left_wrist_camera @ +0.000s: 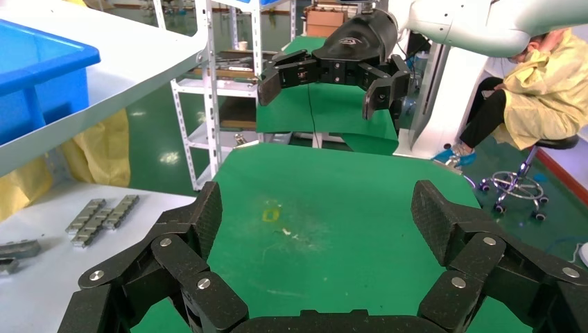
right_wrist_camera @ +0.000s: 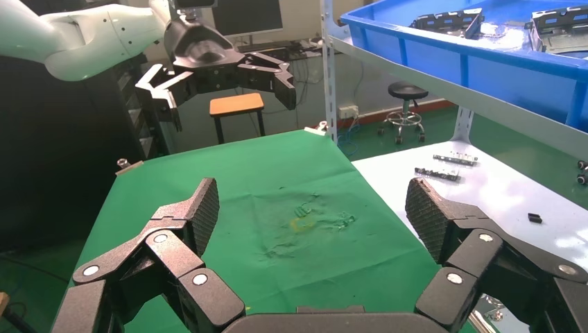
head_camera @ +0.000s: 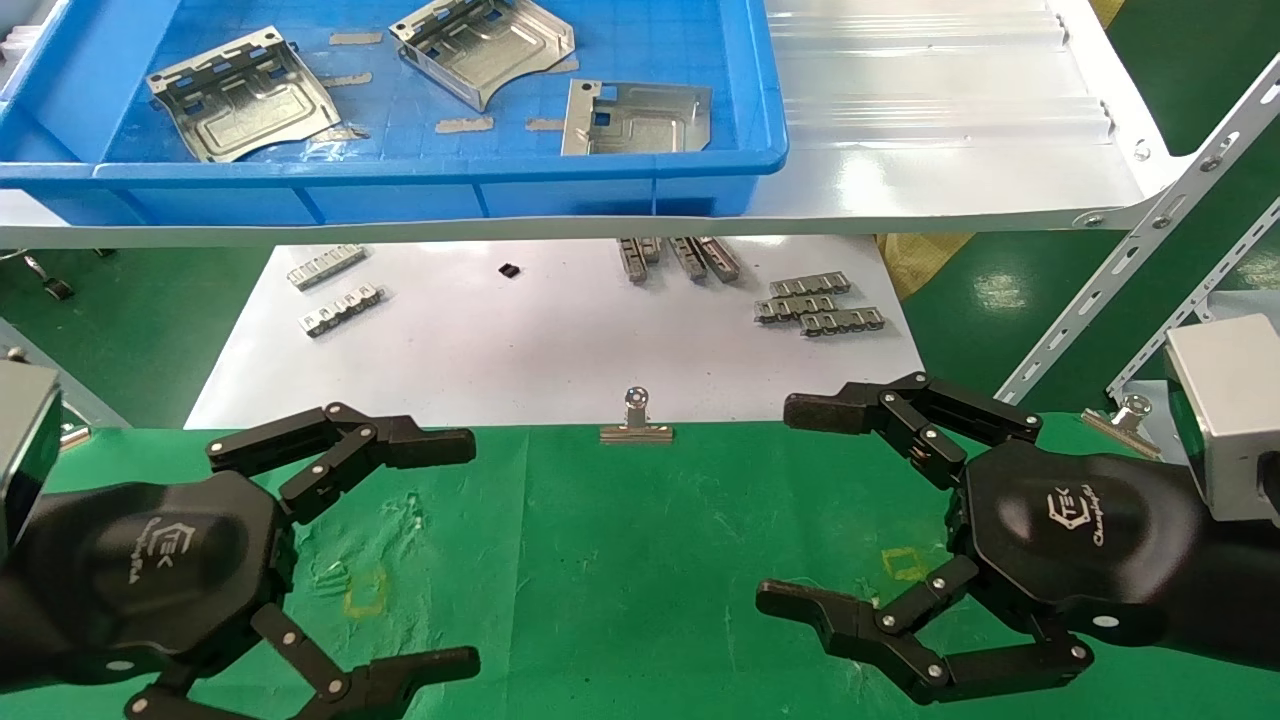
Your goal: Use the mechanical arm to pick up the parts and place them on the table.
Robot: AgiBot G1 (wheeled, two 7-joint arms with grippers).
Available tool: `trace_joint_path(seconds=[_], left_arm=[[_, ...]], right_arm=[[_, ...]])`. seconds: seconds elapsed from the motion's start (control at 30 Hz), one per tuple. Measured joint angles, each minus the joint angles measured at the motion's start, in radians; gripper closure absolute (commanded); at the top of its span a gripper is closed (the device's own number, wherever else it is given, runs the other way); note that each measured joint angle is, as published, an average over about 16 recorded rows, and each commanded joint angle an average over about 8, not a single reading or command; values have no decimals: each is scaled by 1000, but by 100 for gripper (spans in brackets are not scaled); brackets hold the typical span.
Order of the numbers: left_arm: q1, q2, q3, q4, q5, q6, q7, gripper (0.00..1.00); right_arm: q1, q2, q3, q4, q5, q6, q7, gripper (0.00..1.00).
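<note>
Three parts lie in the blue bin on the white shelf: the left part, the middle part that is tilted with one edge raised, and the right part that lies flat near the front wall of the bin. All three are well apart from both grippers and nothing touches them. The left gripper hangs over the left side of the table, its fingers spread wide and holding nothing. The right gripper hangs over the right side of the table in the same manner, also wide open and empty. Between the shelf and the table there is a white sheet, lower than the shelf, with small slotted metal strips in several groups on it. A silver binder clip holds the far edge of the green cloth, between the two grippers. The head view looks down into the bin and shows each part whole, which the other views do not. The right wrist view shows only the side wall of the bin and the raised edges of the parts above its rim, and it shows the left gripper farther off, above the far side of the cloth. The left wrist view shows only a corner of the bin and none of the parts, but it shows a person in a yellow coat sitting behind the right arm.
</note>
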Motion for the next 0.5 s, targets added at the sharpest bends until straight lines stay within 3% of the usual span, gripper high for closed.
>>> trace_joint_path(seconds=[0.5], left_arm=[[0, 0, 0, 0, 0, 0, 0, 0]], right_arm=[[0, 0, 0, 0, 0, 0, 0, 0]])
